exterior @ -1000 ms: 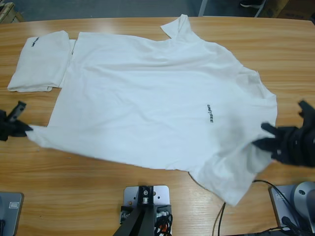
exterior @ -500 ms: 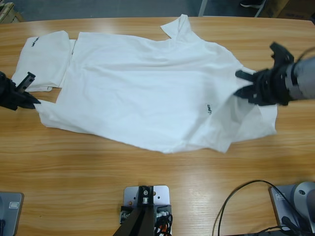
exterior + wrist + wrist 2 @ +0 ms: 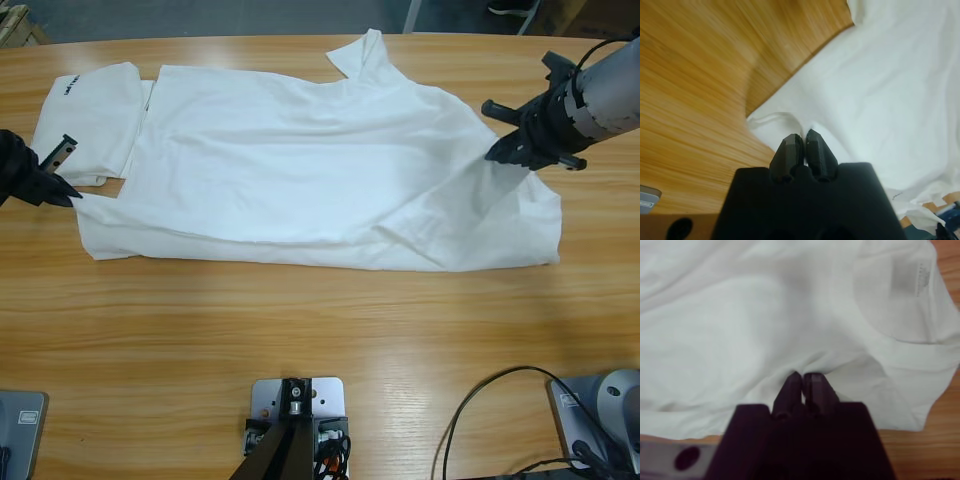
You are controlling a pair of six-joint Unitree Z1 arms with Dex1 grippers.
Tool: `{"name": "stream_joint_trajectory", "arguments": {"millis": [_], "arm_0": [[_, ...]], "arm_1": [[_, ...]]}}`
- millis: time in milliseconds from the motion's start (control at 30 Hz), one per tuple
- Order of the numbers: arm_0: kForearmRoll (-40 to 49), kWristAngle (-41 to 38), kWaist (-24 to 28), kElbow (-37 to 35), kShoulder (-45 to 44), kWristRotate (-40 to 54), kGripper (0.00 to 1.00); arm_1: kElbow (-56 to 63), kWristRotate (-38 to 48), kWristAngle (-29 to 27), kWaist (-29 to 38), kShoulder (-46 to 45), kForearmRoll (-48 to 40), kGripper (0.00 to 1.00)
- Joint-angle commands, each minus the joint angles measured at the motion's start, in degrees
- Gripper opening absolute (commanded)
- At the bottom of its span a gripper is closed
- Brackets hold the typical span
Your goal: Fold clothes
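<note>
Large white soft-cloth T-shirt (image 3: 300, 170) half folded on wooden desk (image 3: 320, 340). Left gripper (image 3: 62, 190) jaws pinching its hem corner; right gripper (image 3: 497, 152) jaws pinching cloth near collar. Beside its hem, folded white T-shirt (image 3: 85, 120).

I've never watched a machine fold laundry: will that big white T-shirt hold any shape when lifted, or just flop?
Probably flop: the big white T-shirt drapes in soft folds between the left pincer and right pincer, both pinching it. It looks light, though the table carries most of it. On the wooden table it likely drags rather than slides stiffly.
</note>
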Motion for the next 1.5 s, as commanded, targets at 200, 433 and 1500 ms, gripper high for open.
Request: {"name": "stream_joint_trajectory", "arguments": {"millis": [200,433,1500], "arm_0": [[0.0,0.7,0.9,-1.5,5.8,3.5,0.000],[0.0,0.7,0.1,-5.6,7.8,6.1,0.000],[0.2,2.2,-4.5,-10.9,13.6,10.0,0.749]], "arm_1": [[-6.1,-5.6,2.9,-7.6,6.1,0.8,0.000],[-6.8,-5.9,2.1,-8.3,8.3,0.8,0.000],[-11.6,-11.3,1.9,-13.2,11.2,5.4,0.997]]}}
